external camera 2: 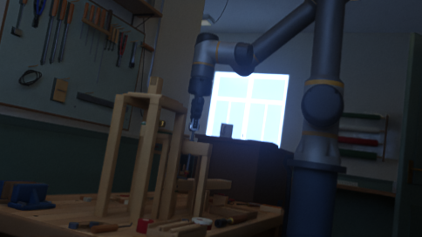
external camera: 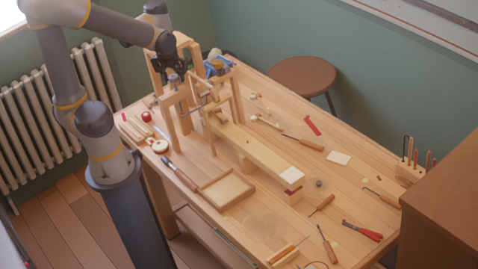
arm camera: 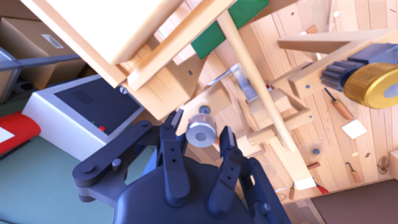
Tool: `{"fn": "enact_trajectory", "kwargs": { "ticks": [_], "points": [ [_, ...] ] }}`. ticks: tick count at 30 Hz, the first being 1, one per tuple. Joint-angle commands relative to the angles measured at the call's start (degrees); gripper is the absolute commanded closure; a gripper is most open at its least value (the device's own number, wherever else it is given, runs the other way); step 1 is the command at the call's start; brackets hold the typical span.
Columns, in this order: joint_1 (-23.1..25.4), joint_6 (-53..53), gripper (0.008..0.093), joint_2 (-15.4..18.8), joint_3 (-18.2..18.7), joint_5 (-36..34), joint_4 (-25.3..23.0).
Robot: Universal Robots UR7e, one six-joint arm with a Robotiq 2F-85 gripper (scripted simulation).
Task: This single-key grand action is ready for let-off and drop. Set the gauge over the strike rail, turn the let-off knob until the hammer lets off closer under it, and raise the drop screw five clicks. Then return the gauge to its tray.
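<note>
The silver knurled knob stands on top of the shorter wooden frame at the back left of the piano action model, seen also from the side. The taller frame behind it carries the strike rail with green felt underneath. The hammer shank runs diagonally under it. A brass knurled knob sits on the neighbouring post. The gauge tray at the bench's front edge is empty. My gripper hangs straight down over the silver knob, its fingers on either side of it, and it is open, holding nothing.
The tall frame's leg stands right behind my wrist. The long wooden key runs toward the bench's front. Chisels, screwdrivers, a red-handled tool and a tool block lie scattered. A stool stands behind the bench.
</note>
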Motion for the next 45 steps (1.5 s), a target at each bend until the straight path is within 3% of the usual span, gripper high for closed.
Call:
{"fn": "enact_trajectory", "kwargs": {
  "ticks": [1, 8, 36, 45],
  "points": [
    [0.0, 0.0, 0.0374, 0.0, 0.0, 0.0, 0.0],
    [0.0, 0.0, 0.0374, 0.0, 0.0, 0.0, 0.0],
    [0.0, 0.0, 0.0934, 0.0, 0.0, 0.0, 0.0],
    [0.0, -0.1, 0.0934, 0.0, 0.0, 0.0, 0.0]
  ]
}}
